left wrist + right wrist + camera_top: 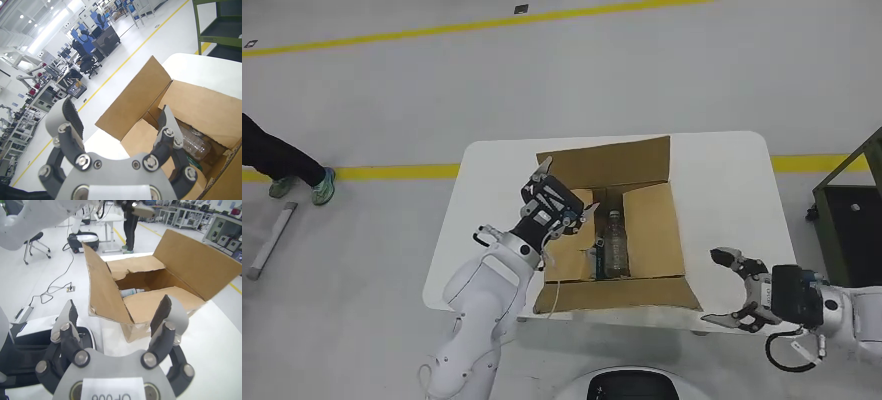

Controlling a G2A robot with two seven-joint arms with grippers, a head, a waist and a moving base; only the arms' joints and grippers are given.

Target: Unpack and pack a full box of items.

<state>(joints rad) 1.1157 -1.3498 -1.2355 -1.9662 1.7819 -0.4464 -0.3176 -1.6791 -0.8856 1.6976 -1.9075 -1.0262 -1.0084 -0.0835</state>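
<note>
Fingers of the left gripper stand released, holding nothing, poised above the box at the left edge of its opening. We judge this spread to be preparation for taking an item from inside. We note that the flaps stand open, which leaves the opening free from above. Inside, a clear bottle lies on its side along the bottom, and a second bottle, white with a coloured label, lies there too. The right gripper hangs over the near right part of the table, likewise released and empty, apart from the box. We judge that this keeps it out of the left arm's way. Items remain inside, so unpacking is not finished.
</note>
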